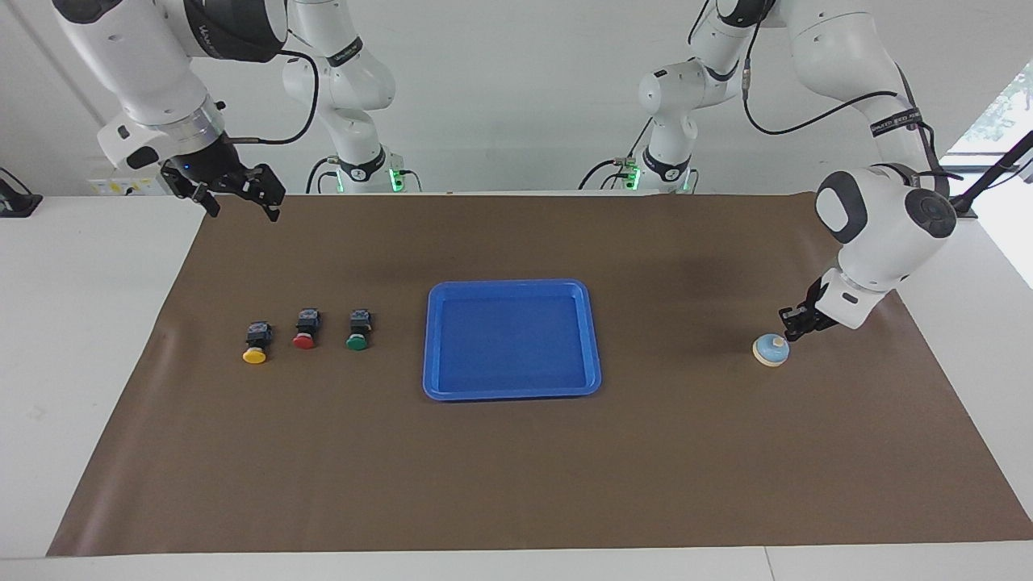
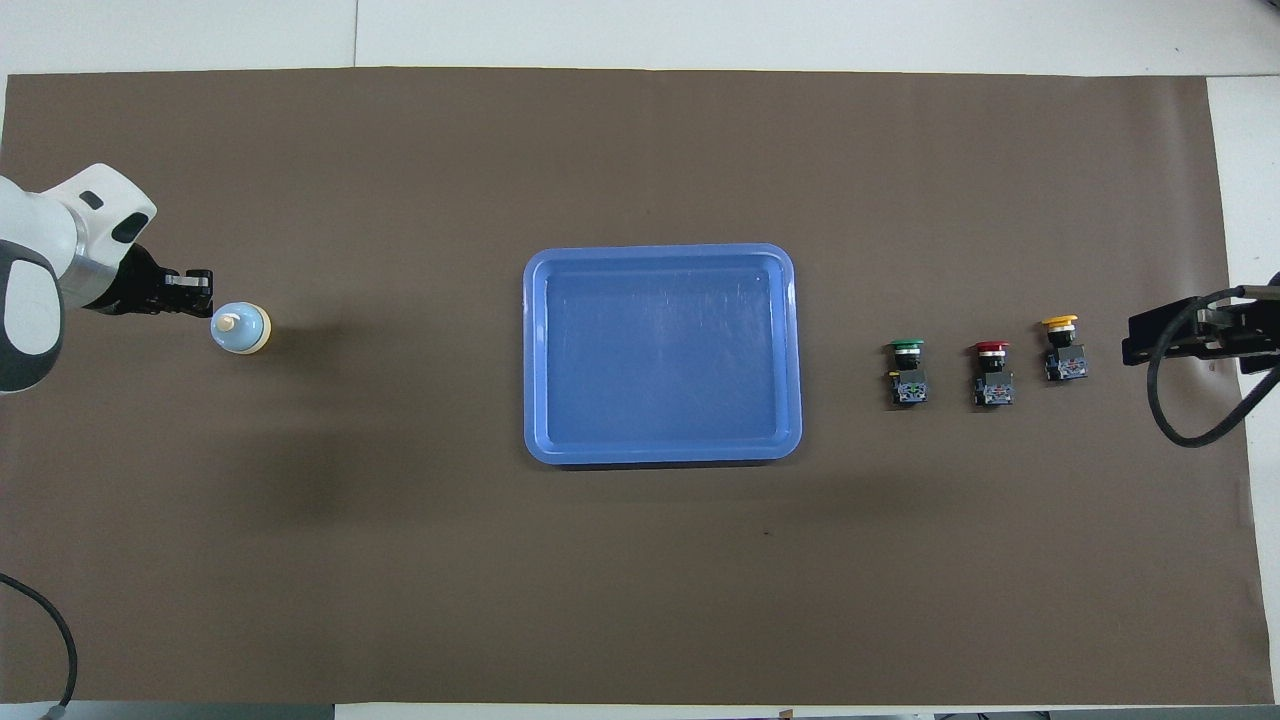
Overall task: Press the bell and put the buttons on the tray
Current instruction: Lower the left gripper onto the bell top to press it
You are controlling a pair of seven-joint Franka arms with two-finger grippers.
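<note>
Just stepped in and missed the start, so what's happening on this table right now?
The left gripper, fingers shut, is right by the bell, apparently about to press its knob; contact can't be confirmed. The right gripper waits open at its own end of the mat, holding nothing. The yellow button, red button and green button lie in a row beside the tray, none of them on it yet.
</note>
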